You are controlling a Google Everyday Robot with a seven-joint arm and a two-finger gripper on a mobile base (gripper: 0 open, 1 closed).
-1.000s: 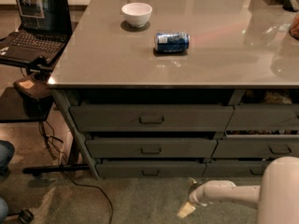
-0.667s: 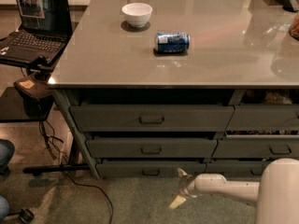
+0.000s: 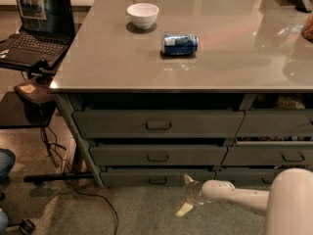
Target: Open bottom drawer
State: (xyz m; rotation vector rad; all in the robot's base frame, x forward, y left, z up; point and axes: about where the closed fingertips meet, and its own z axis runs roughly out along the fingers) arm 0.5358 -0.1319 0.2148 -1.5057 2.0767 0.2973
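Arm [image 3: 239, 196] has swung left and toward the cabinet over the last second. The tool [image 3: 186, 195] was low over the carpet and is now right of centre, just in front of the cabinet base. Its fingers are spread and hold nothing; the upper tip [image 3: 188, 179] sits at the height of the bottom drawer [image 3: 127, 177]. I can't tell if it touches the front.

The bottom drawer is the slim front under the two taller ones, and it looks shut. Its handle [image 3: 157, 180] is near the tool, on the tool's left, and not yet between the fingers. You're in the approach step, with no grasp and no pull so far. My guess is you need a short shift left, then close on the loop.

Around it:
- The counter [image 3: 107, 62] overhangs the stack, so it's no obstacle down low.
- The neighbouring stack [image 3: 279, 155] is to the right. Don't take its handle.
- The laptop [image 3: 36, 26] sits on a side stand, well clear.
- The bowl [image 3: 143, 14] and the can [image 3: 180, 43] are on the counter and irrelevant.
- A cable [image 3: 100, 199] runs across the floor left of the handle, clear of the tool now. Watch it if you overshoot.
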